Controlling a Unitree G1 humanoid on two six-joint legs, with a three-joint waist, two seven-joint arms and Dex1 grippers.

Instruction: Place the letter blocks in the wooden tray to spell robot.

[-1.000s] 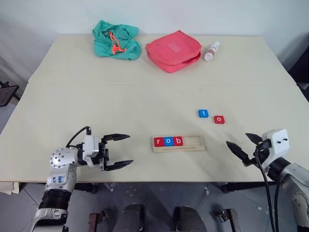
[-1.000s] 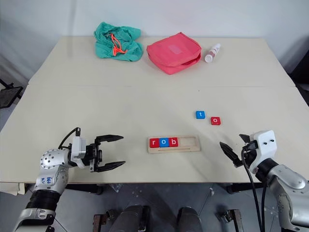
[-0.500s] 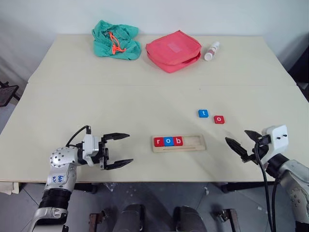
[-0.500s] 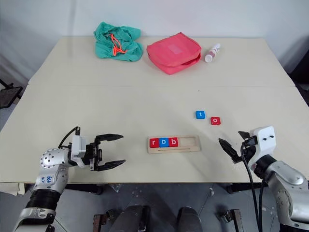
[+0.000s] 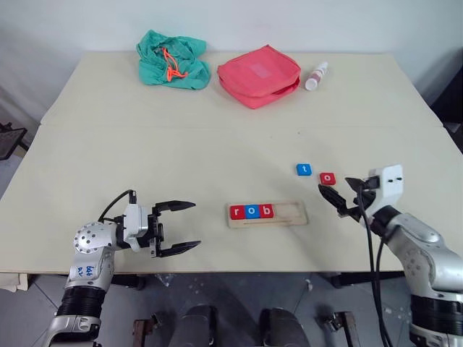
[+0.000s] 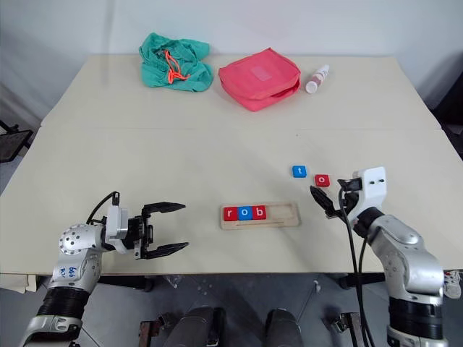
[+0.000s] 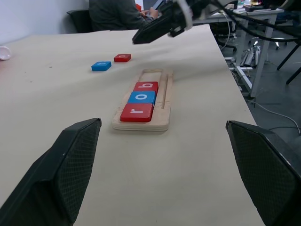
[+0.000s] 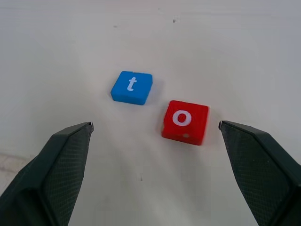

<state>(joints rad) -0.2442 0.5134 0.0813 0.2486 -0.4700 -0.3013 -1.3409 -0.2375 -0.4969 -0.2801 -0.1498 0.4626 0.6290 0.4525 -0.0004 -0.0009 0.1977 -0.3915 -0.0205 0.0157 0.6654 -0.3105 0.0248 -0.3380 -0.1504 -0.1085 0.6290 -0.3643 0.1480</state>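
On the pale table (image 5: 217,137), near its front edge, the long pale wooden tray (image 5: 268,214) already holds three small flat square letter blocks at its left end: a red r (image 5: 237,212), a blue o (image 5: 252,211) and a red b (image 5: 266,210). The right part of its slot is bare. Two blocks lie loose on the table beyond and to the right of the tray: a blue t (image 5: 304,169) and, just beside it, a red o (image 5: 328,177), close together but apart.

By my reading the fourth letter is the step in hand, so the red o is the one to fetch first. The right gripper (image 5: 337,194) hangs with its black fingers spread wide and nothing between them, aimed at the pair. In the right wrist view the red o sits a little to one side of the midline between the open fingers, the blue t a little to the other, both some way ahead. The next move calls for centring on the red o alone, lowering until the fingers straddle it, and closing without nudging the t.

The left gripper (image 5: 177,227) hovers left of the tray, fingers apart and empty, pointing toward it.
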